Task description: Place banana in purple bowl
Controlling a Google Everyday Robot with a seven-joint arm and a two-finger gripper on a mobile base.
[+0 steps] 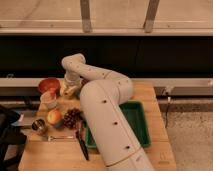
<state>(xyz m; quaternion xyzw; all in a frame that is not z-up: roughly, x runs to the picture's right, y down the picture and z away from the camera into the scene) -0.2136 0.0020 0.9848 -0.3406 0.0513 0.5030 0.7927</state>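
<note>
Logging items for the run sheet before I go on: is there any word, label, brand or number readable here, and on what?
None: no readable text in the camera view.
The orange-red bowl, green tray and white arm show no lettering.
The gripper is at the back left of the table, beside that bowl; no label shows on it.
</note>
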